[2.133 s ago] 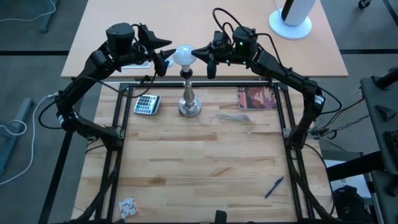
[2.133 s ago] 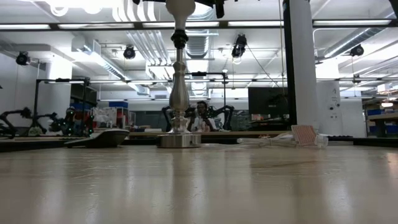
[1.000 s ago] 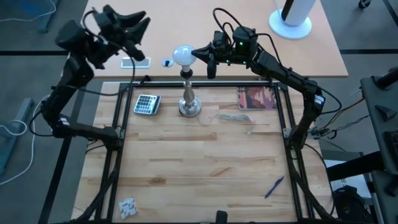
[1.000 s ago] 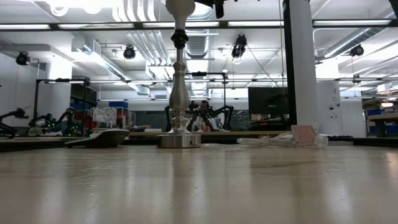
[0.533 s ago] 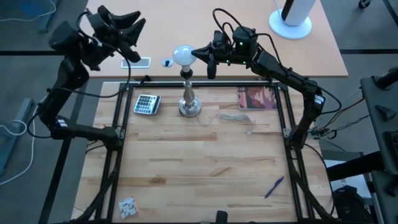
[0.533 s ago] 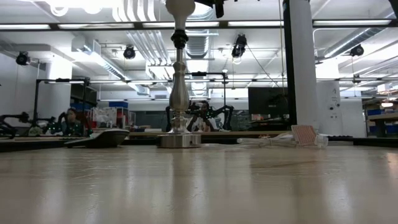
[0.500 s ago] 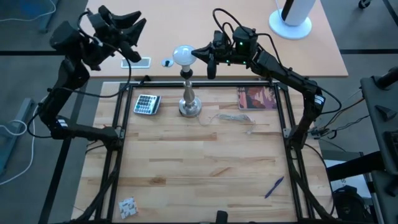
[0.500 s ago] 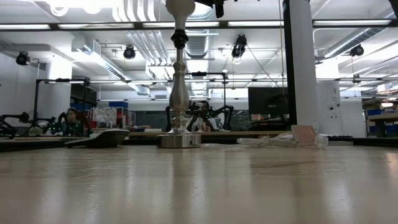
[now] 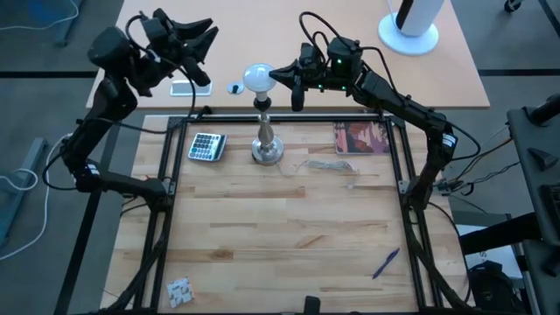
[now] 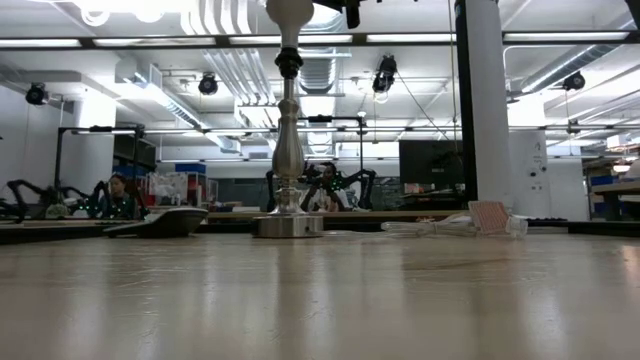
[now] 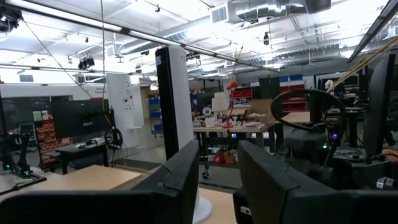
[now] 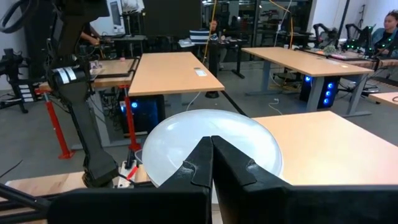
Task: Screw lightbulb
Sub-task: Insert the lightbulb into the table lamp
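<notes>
The white frosted lightbulb (image 9: 257, 79) sits upright with its base in the black socket (image 10: 289, 62) of the silver stand (image 9: 267, 144), at the far middle of the wooden table. It shows large in the right wrist view (image 12: 211, 155). My right gripper (image 9: 274, 73) is shut, level with the bulb, with its tips at the bulb's right side. My left gripper (image 9: 204, 54) is open and empty. It hangs high over the far left, well away from the bulb, and its two fingers stand apart in the left wrist view (image 11: 217, 171). My right gripper meets the glass on the bulb's right side (image 9: 269, 75) with its shut fingertips (image 12: 211, 144). It comes in level from the table's right. The bulb stands upright in the stand's socket.
A calculator (image 9: 206, 146) lies left of the stand. A coiled cord (image 9: 324, 164) and a printed card (image 9: 362, 138) lie to its right. A blue pen (image 9: 385, 262) and a small packet (image 9: 179, 290) lie near the front edge. A large white cylinder (image 9: 411, 22) stands on the far table.
My left gripper has drawn away from the bulb's left side, going up and toward the table's far left, and stays open. In the last half second it has swung back a little toward the bulb. The bulb, the stand and my right gripper have kept still.
</notes>
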